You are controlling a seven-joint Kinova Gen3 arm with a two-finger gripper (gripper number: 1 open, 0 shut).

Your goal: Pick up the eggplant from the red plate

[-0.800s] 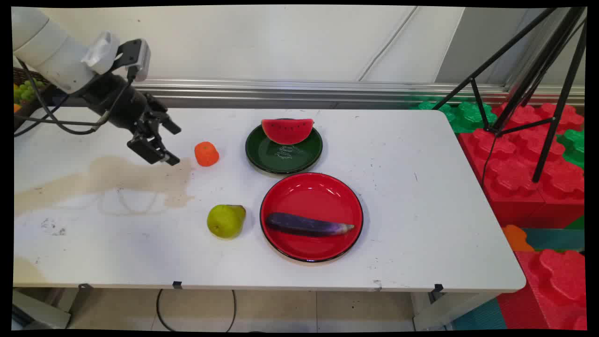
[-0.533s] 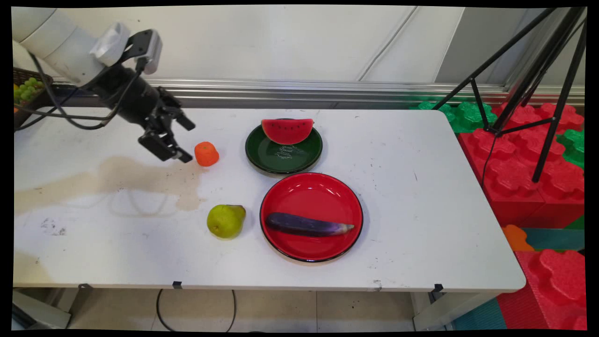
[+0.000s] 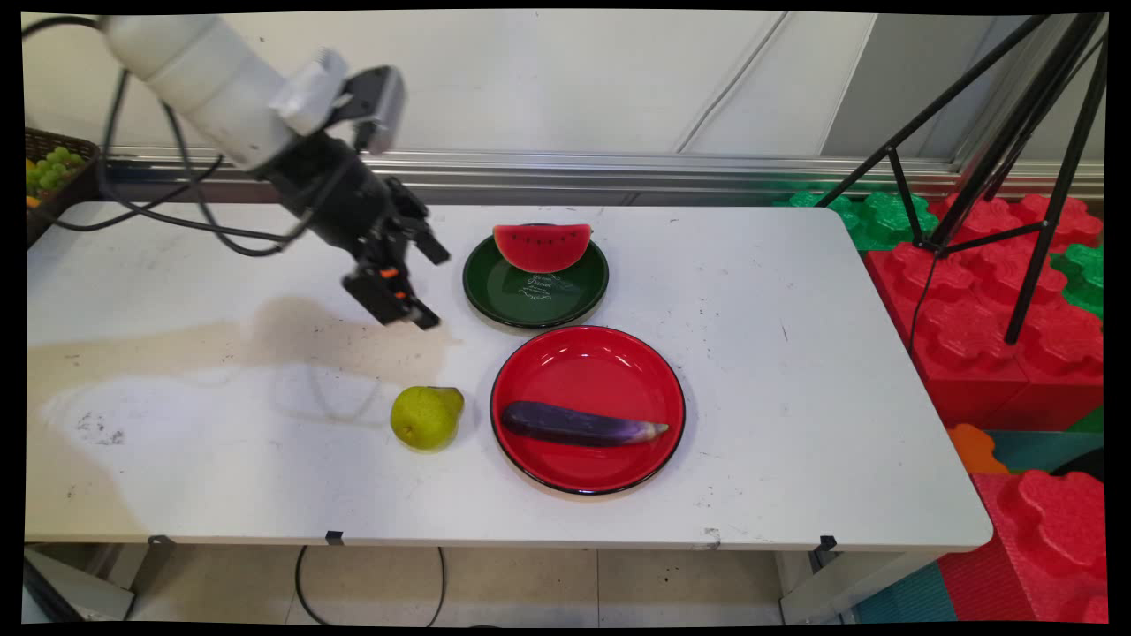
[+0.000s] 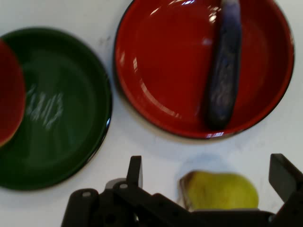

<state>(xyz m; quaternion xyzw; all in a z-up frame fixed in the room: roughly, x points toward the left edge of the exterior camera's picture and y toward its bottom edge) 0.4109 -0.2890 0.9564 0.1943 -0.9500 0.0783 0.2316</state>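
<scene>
Item: black two-finger gripper (image 3: pixel 435 290), entered by us as spread wide and holding nothing; we find no object touching either finger. Position: it hangs above the white table (image 3: pixel 778 371), left of centre, just left of the green plate (image 3: pixel 482 305), and tilts down towards the table's right. In the hand view the gripper (image 4: pixel 209 163) shows its two fingers (image 4: pixel 135 171) far apart, with bare table and the top of the pear (image 4: pixel 220 191) in the gap. Nearest thing: a yellow-green pear (image 3: pixel 426 416), lying on the table nearer to the front edge than the gripper and just left of the red plate (image 3: pixel 583 362). Also listed: a watermelon slice (image 3: pixel 542 246) on the far side of the green plate; a dark purple eggplant (image 3: pixel 579 424) lying lengthwise across the near half of the red plate. The two plates sit close together, and we cannot tell whether their rims touch. The hand view repeats the green plate (image 4: pixel 71 118) with the watermelon slice (image 4: pixel 9 94) at its left, and the red plate (image 4: pixel 165 71) with the eggplant (image 4: pixel 222 75).
</scene>
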